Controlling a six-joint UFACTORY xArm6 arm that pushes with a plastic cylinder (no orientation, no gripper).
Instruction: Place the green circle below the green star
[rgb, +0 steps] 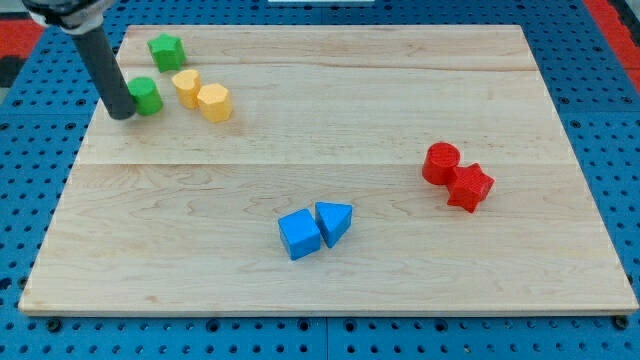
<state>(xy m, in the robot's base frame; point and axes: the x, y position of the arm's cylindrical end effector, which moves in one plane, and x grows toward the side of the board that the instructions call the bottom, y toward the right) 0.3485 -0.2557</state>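
Note:
The green circle (147, 95) lies near the board's upper left. The green star (166, 48) lies above it and slightly to the right, close to the board's top edge. My tip (123, 113) rests on the board just left of the green circle and seems to touch its left side. The dark rod rises from the tip toward the view's top left.
A yellow heart-like block (186, 86) and a yellow hexagon (214, 102) lie right of the green circle. A blue cube (299, 234) and a blue triangle (334, 221) sit at lower centre. A red circle (440, 163) and a red star (470, 187) sit at right.

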